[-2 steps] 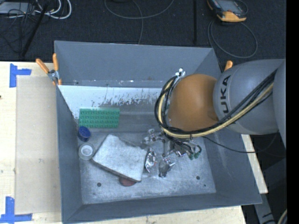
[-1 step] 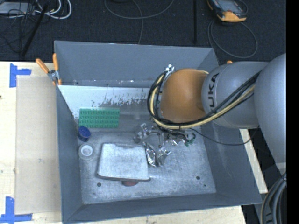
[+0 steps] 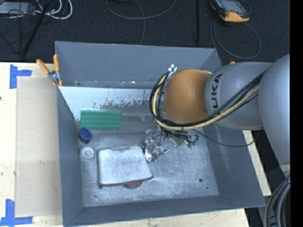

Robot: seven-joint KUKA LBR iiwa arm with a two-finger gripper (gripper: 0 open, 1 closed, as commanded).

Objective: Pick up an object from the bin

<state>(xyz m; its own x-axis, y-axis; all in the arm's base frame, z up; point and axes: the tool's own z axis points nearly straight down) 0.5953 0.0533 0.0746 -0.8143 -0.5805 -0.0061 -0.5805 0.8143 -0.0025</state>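
Observation:
My gripper (image 3: pixel 152 151) hangs low in the middle of the bin, under the orange wrist cover, with its metal fingertips just off the right upper corner of a flat grey-white pad (image 3: pixel 122 166). A small red thing (image 3: pixel 134 185) peeks out from under the pad's lower edge. Nothing shows between the fingers.
A green studded plate (image 3: pixel 100 119) leans at the bin's back left. Below it lie a small blue cap (image 3: pixel 84 135) and a clear round cap (image 3: pixel 87 152) by the left wall. The arm and its cables cover the bin's right back part.

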